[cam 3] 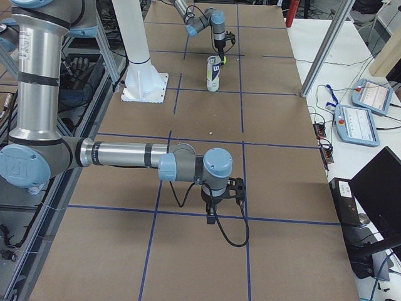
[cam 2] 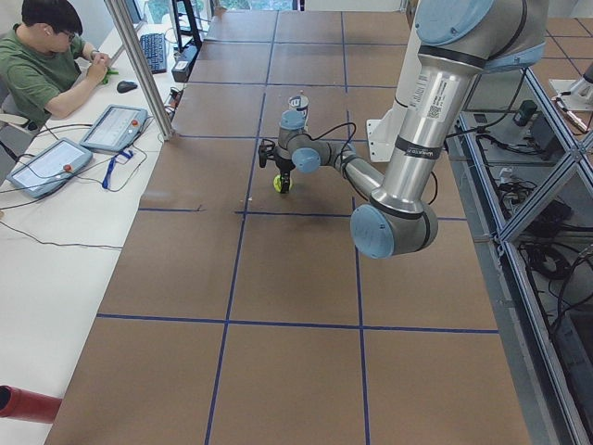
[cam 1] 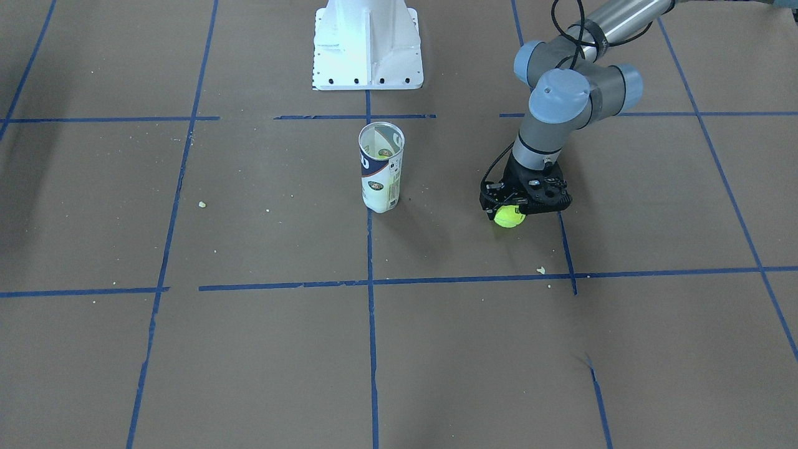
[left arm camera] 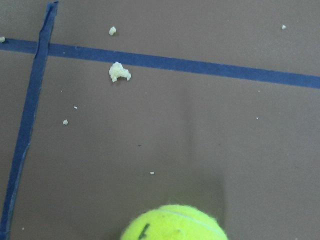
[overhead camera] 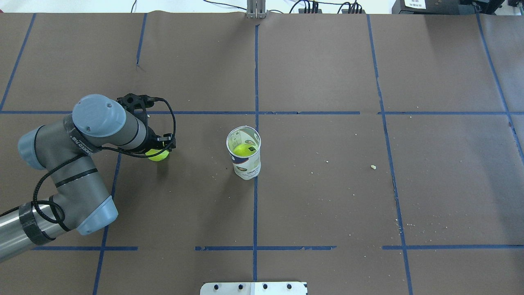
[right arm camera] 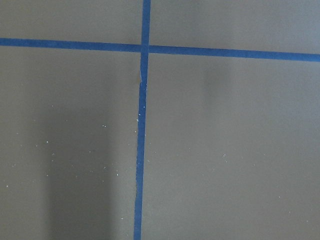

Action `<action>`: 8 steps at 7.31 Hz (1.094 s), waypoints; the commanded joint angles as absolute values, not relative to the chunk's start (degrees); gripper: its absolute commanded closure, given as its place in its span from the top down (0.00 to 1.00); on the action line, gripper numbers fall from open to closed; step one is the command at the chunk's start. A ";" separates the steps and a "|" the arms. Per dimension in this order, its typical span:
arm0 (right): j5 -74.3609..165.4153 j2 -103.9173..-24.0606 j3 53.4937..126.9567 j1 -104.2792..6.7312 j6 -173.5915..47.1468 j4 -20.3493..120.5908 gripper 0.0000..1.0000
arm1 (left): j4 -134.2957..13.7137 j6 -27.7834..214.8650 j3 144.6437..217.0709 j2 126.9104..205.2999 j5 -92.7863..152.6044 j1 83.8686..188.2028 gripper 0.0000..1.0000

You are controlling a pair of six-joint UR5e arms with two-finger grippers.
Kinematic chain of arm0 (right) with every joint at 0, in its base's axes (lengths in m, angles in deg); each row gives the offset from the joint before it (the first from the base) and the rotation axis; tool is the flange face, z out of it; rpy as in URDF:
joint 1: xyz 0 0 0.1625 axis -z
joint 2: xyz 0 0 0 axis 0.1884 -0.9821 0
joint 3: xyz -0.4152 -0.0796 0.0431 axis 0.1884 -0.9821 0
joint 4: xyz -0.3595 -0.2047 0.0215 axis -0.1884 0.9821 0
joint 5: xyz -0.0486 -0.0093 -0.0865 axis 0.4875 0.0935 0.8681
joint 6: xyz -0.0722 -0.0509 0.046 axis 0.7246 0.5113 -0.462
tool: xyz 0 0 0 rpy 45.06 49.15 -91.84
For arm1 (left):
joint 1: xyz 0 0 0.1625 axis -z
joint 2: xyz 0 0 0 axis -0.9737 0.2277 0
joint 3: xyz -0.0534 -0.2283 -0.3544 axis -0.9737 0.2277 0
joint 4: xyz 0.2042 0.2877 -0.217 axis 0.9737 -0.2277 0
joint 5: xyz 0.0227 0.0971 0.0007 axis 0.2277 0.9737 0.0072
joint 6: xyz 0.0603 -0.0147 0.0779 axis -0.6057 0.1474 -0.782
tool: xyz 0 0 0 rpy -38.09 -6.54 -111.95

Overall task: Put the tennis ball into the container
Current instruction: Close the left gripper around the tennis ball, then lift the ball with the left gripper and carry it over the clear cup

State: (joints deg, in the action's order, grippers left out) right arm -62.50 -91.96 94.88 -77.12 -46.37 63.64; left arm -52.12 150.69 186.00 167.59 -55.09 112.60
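Observation:
A yellow-green tennis ball (cam 1: pixel 509 218) sits in my left gripper (cam 1: pixel 511 211), which is still open and closing around it on the brown table; the ball pokes out below the black fingers. The left wrist view shows only the ball's top (left arm camera: pixel 175 226) with its dark mark. The container (cam 1: pixel 381 167), a tall white and navy can, stands upright and open-topped at the table's middle, well apart from the gripper. Seen from overhead, the container (overhead camera: pixel 244 155) holds another tennis ball (overhead camera: pixel 242 150). My right gripper (cam 3: pixel 223 199) shows only in the exterior right view, open and empty.
The white robot base (cam 1: pixel 368 47) stands behind the can. Blue tape lines (cam 1: pixel 371 280) cross the brown paper, and small crumbs (cam 1: pixel 540 270) lie scattered on it. An operator (cam 2: pixel 46 65) sits with tablets (cam 2: pixel 113 127) at the side table.

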 commanded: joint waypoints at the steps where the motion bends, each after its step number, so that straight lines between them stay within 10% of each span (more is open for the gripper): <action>1: -62.50 -91.92 94.88 -77.12 -46.37 63.64 1.00 | -51.07 150.62 188.48 167.43 -55.17 113.57 0.28; 8: -62.50 -91.92 94.88 -77.12 -46.37 63.64 1.00 | -17.99 148.07 216.94 171.01 -60.61 124.82 0.30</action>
State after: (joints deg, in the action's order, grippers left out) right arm -62.50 -91.99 94.88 -77.12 -46.37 63.64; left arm -24.75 148.09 212.12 169.10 -59.15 123.12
